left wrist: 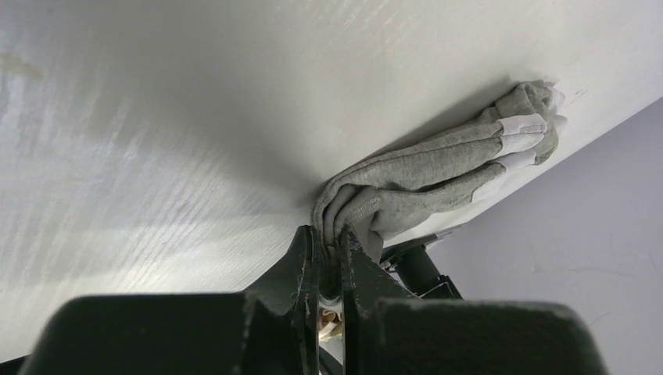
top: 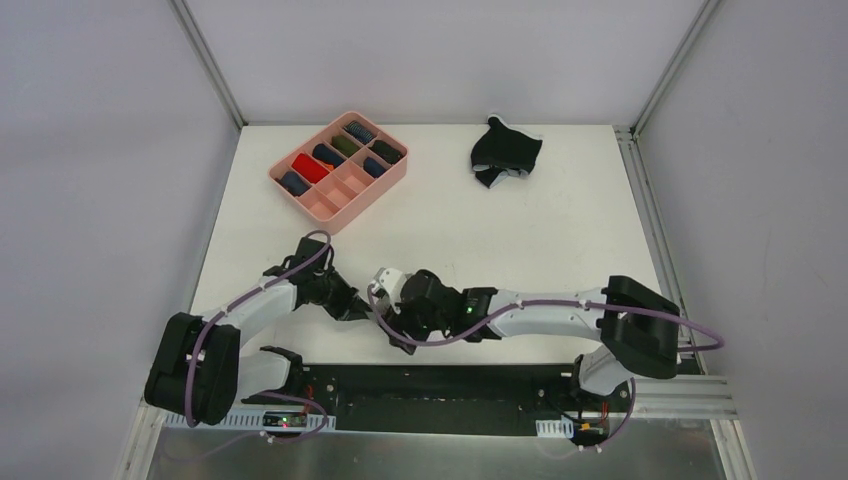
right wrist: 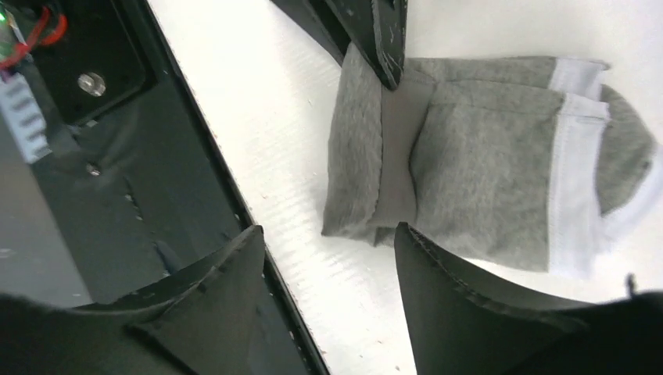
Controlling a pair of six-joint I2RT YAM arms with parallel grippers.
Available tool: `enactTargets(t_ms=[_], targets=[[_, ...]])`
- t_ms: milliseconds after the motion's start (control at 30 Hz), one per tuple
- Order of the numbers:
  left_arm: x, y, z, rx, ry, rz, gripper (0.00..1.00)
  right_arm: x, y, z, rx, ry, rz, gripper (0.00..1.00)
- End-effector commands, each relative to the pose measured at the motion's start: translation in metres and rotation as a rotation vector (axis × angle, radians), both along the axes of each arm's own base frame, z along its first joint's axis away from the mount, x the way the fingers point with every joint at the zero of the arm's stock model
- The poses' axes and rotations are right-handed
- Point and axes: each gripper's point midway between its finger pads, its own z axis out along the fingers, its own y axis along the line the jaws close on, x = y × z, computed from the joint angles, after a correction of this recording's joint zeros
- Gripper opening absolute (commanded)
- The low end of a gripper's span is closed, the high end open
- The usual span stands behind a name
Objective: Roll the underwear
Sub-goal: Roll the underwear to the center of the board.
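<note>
Black fingers of our left gripper (left wrist: 328, 242) are pressed together on the end of the grey briefs (left wrist: 438, 168), pinching several layers of the fold there. Our right gripper (right wrist: 327, 234) hangs just above the same end with its fingers spread and nothing between them; one fingertip sits over the cloth's near corner, the other over bare table (top: 560, 240).

Outward from the pinch, the grey briefs lie flat near the table's near edge, folded into a narrow strip with overlapping panels. The white waistband is at the far end from our left fingers.

We judge that the folding is done and the roll itself is just starting, from the pinched end toward the waistband. The next move calls for turning that end over onto the strip while keeping the layers together. The spread right fingers could press the strip down or tuck the roll as it grows. A loose pull could drag the strip open instead of curling it.

The black briefs (top: 507, 152) lie crumpled at the far side, well apart. The pink tray (top: 372, 196) stands at the far left with rolled items in some compartments.
</note>
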Motion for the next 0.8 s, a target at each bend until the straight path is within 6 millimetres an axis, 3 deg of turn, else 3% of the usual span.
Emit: enactTargets(t_ms=[0, 33, 100, 167, 433, 667, 767], targets=[[-0.009, 0.008, -0.002, 0.048, 0.025, 0.011, 0.0, 0.013, -0.013, 0.009, -0.054, -0.32, 0.023, 0.65], [-0.009, 0.008, -0.001, 0.049, 0.025, 0.013, 0.0, 0.013, -0.014, 0.009, -0.062, -0.396, 0.044, 0.65], [-0.008, 0.008, -0.001, 0.049, 0.026, 0.013, 0.0, 0.014, -0.009, 0.013, -0.035, -0.531, 0.055, 0.76], [-0.007, 0.007, 0.0, 0.046, 0.028, 0.011, 0.0, 0.015, -0.009, 0.011, -0.033, -0.61, 0.055, 0.78], [-0.007, 0.008, -0.001, 0.053, 0.036, 0.012, 0.0, 0.013, 0.006, 0.012, 0.087, -0.693, 0.052, 0.79], [-0.004, 0.007, 0.0, 0.054, 0.032, 0.015, 0.0, 0.004, 0.02, -0.003, 0.085, -0.63, 0.089, 0.76], [-0.003, 0.007, 0.001, 0.052, 0.031, 0.014, 0.0, 0.008, 0.021, -0.014, 0.061, -0.638, 0.07, 0.73]])
